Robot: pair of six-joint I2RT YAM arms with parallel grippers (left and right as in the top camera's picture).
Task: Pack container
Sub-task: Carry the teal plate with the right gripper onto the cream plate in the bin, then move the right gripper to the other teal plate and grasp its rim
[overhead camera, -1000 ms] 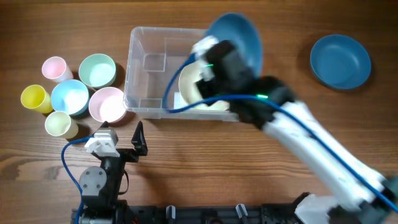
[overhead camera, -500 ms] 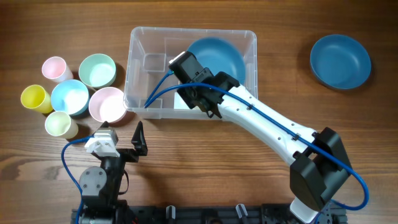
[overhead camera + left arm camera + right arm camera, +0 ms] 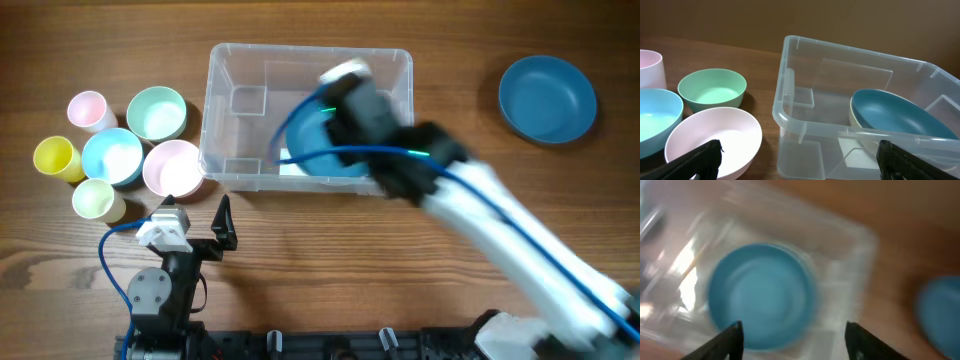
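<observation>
The clear container (image 3: pixel 215 110) stands at the table's far middle. Inside it a blue bowl (image 3: pixel 312 152) rests nested in a cream bowl (image 3: pixel 856 122), seen through the container's wall (image 3: pixel 785 115). My right gripper (image 3: pixel 345 88) hovers blurred over the container. In the right wrist view its fingers (image 3: pixel 795 340) stand open above that blue bowl (image 3: pixel 762 295), with nothing between them. My left gripper (image 3: pixel 195 225) waits open near the table's front, just short of the container's near left corner, and it is empty (image 3: pixel 800 160).
A second blue bowl (image 3: pixel 547 97) lies at the far right. Left of the container stand a green bowl (image 3: pixel 157 113), a light blue bowl (image 3: pixel 112 157), a pink bowl (image 3: pixel 173 167), a pink cup (image 3: pixel 87 108), a yellow cup (image 3: pixel 55 157) and a pale yellow cup (image 3: pixel 97 199).
My right gripper carried the blue bowl down into the container, opened and let it go onto the cream bowl. It is now moving away. The left arm has not moved.
</observation>
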